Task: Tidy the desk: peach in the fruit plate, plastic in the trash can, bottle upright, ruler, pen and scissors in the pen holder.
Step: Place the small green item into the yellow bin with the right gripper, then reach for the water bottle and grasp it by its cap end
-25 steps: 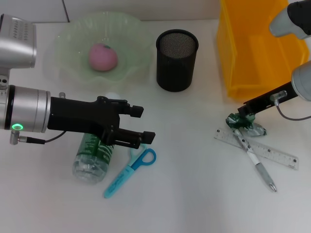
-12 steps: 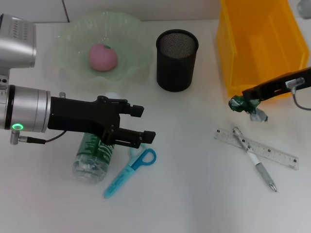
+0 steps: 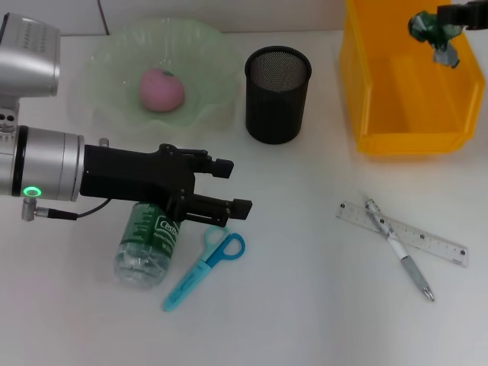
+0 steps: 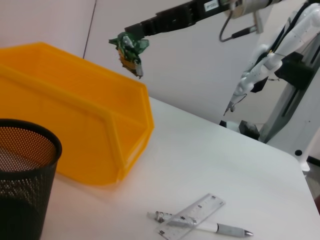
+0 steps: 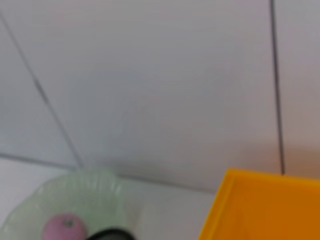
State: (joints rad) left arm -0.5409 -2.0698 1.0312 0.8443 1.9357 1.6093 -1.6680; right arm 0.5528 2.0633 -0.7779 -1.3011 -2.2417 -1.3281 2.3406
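Observation:
The pink peach [image 3: 161, 89] lies in the green fruit plate [image 3: 107, 57]. High over the yellow trash can [image 3: 408, 76], my right gripper [image 3: 436, 20] is shut on the crumpled green plastic [image 3: 433, 30]; the left wrist view shows that plastic [image 4: 129, 47] above the bin's rim. The bottle [image 3: 149, 244] lies on its side with my left gripper [image 3: 232, 185] open just above it. Blue scissors [image 3: 206, 268] rest beside the bottle. At the right, the pen [image 3: 400, 252] lies across the clear ruler [image 3: 404, 232]. The black mesh pen holder [image 3: 277, 93] stands upright.
The trash can [image 4: 75, 135] sits at the back right next to the pen holder [image 4: 20, 170]. White tabletop stretches between the scissors and the ruler [image 4: 192, 217]. A wall runs behind the table.
My right gripper has lifted the plastic off the table, away from the ruler and pen, up and back over the trash can. The left gripper has shifted slightly right.

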